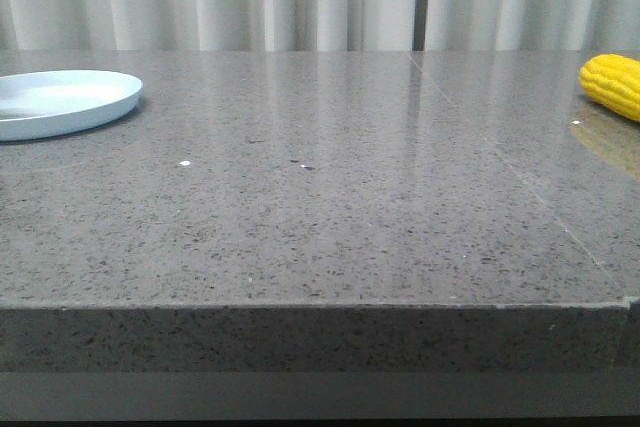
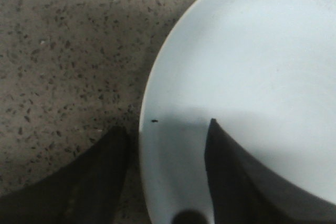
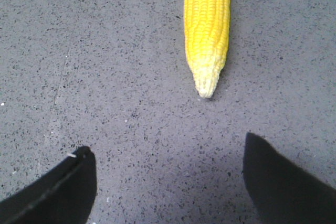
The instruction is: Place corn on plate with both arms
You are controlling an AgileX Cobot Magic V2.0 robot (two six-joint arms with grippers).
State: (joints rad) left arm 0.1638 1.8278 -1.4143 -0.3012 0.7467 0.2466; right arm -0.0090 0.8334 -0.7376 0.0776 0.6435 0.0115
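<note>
Front view: plate [image 1: 60, 102] far left, corn [image 1: 612, 84] far right, both pincers spread apart.

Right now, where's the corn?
Front view: the corn lies at the table's far right edge, opposite the plate. Its pale tip points toward the open right gripper, untouched.

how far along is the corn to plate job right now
Nothing looks done yet: the corn lies on the table at the far right, and the plate at the far left is bare. In hand: the right gripper is open, with the corn's pale tip ahead of its fingers, untouched. The left gripper is open over the plate's rim. Left: grasping, carrying and placing the corn.
</note>
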